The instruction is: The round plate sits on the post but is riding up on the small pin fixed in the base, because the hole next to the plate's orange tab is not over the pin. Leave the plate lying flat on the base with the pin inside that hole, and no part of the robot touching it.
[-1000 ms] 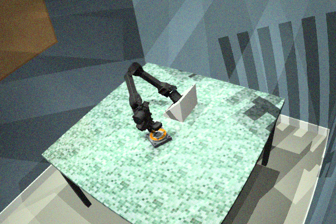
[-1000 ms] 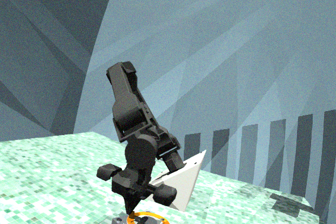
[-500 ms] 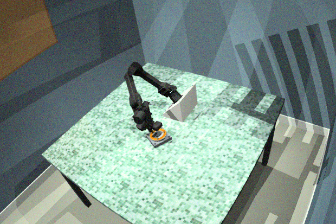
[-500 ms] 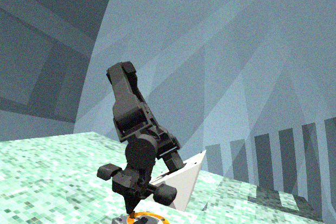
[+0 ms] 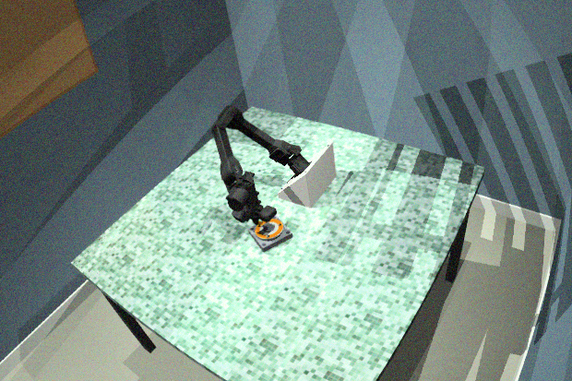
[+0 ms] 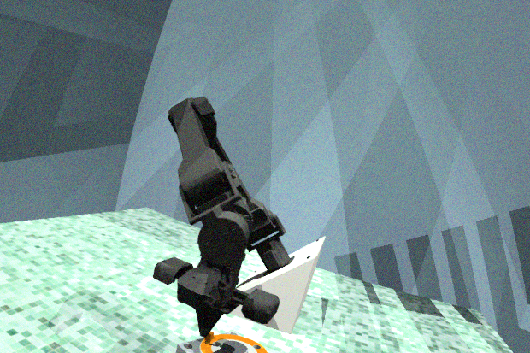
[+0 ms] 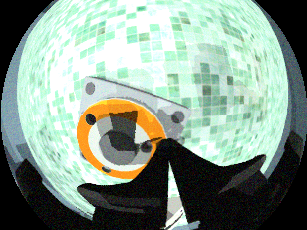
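Note:
The round plate, with an orange ring [image 5: 281, 228] [image 6: 231, 336] [image 7: 83, 135], sits around the grey round post [image 7: 112, 148] on the square grey base [image 5: 264, 245] [image 6: 195, 345] [image 7: 107, 91]. Dark round spots show on the plate, one [image 7: 90, 118] at its far left in the wrist view. My gripper [image 5: 258, 222] [image 6: 205, 334] [image 7: 166, 142] is shut and empty, its tips down at the plate's rim. A small orange tab [image 6: 209, 337] shows right at the tips; whether they touch is unclear. The fingers partly hide that side. The pin and any slight tilt cannot be made out.
A pale slanted block [image 5: 321, 177] [image 6: 291, 297] stands on the table behind the base, close to the arm's foot. The green mosaic table [image 5: 208, 292] [image 6: 51, 254] [image 7: 150, 44] carries the base. Shadows and light patches cross the table and the plate.

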Tool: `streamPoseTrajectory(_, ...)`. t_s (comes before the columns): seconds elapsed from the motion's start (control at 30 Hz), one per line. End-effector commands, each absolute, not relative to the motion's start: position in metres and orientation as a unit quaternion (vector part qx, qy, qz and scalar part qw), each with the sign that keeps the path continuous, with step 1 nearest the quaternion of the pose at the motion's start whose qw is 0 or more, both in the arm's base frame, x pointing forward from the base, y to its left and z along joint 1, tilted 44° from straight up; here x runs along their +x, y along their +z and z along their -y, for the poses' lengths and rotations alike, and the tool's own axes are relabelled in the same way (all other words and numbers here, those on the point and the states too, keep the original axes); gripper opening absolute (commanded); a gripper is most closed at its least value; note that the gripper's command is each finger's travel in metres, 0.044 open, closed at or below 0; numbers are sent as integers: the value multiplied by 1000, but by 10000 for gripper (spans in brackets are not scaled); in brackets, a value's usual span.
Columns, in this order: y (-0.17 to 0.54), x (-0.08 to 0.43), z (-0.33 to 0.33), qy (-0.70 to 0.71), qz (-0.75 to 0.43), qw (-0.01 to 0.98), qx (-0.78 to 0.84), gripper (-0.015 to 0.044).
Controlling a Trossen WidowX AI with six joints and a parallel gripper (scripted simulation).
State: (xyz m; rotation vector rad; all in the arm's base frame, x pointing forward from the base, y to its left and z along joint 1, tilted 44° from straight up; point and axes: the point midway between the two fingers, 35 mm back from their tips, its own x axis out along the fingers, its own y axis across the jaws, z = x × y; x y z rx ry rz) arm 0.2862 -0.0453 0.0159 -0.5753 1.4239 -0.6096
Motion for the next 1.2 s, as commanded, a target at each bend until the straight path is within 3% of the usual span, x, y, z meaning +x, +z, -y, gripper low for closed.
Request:
streamPoseTrajectory(0.0, 14, 280, 48, -273, -640, 670, -259, 0)
streamPoseTrajectory(1.17, 12, 266, 46, -273, -640, 670, -259, 0)
